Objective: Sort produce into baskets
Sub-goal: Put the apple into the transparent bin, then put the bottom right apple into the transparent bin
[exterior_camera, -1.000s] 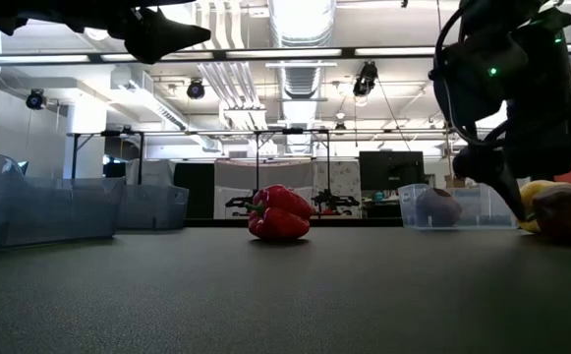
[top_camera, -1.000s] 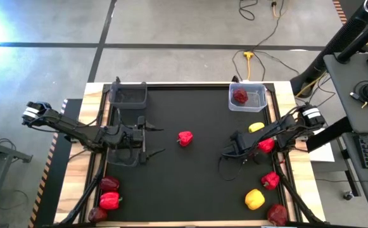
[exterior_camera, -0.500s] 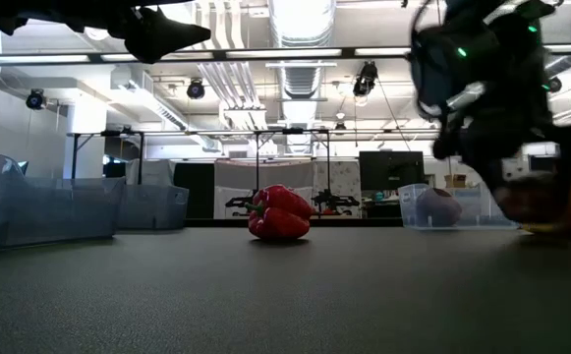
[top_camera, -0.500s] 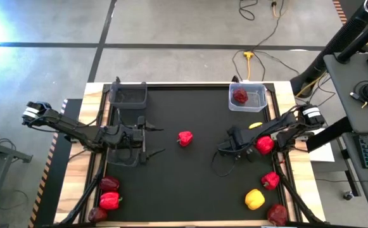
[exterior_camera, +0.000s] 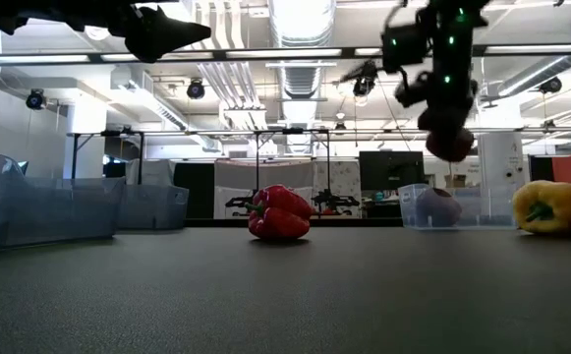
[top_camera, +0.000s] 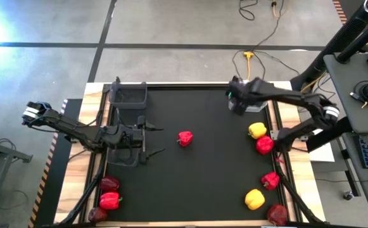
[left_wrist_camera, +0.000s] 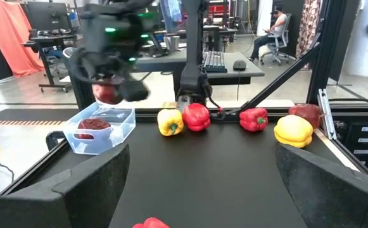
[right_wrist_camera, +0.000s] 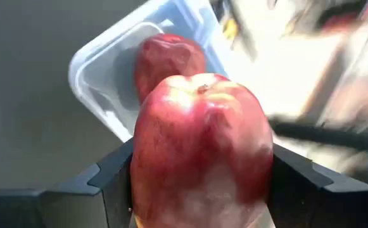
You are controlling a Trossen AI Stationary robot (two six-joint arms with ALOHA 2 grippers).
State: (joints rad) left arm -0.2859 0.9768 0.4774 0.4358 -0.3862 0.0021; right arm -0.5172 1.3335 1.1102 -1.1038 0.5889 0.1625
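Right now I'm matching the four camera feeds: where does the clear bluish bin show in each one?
High view: clear bluish bin at the table's far right corner, partly under the right gripper.
Low view: right of centre, behind the red pepper.
Left wrist view: at left.
Right wrist view: behind the held maroon fruit, bin.
Shared landmark: the maroon fruit inside it.

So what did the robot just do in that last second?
The right hand closed on a dark red fruit near the table's right edge, lifted it and swung it over the clear basket. The left hand and the middle red pepper stayed put.
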